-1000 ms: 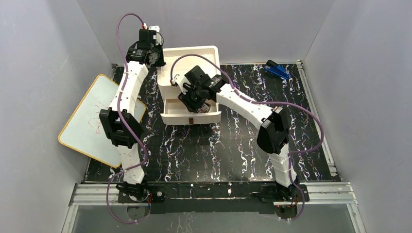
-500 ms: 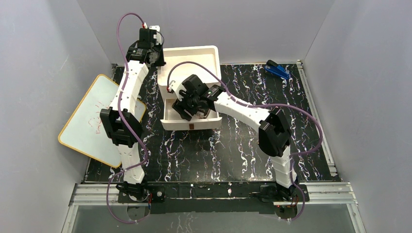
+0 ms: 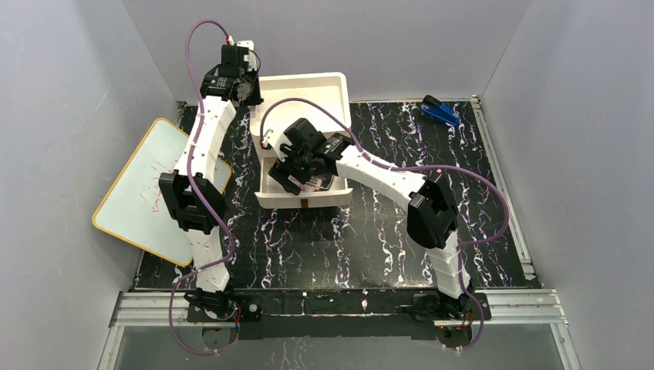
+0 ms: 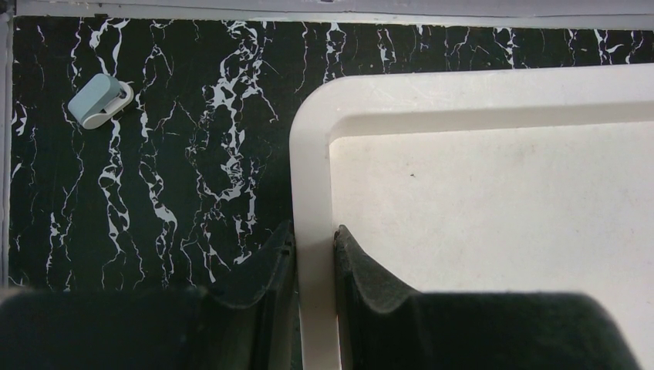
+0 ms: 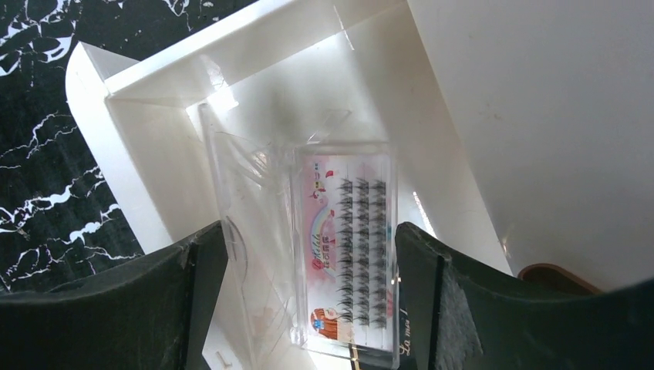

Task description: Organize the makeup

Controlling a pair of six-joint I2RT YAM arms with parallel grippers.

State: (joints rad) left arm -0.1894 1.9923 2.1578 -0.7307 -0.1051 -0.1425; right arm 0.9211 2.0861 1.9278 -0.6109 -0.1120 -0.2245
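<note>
The left hand [image 4: 315, 250] is closed on a wall of a white box [image 4: 478, 96], with one finger outside over the black marbled table [image 4: 170, 200] and one inside. Ahead of the hand and well off to its left, a small grey clip [image 4: 99, 101] lies on the table.

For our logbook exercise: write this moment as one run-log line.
left gripper: shut on organizer rim | right gripper: open astride lash case | lash case: lying in drawer
</note>
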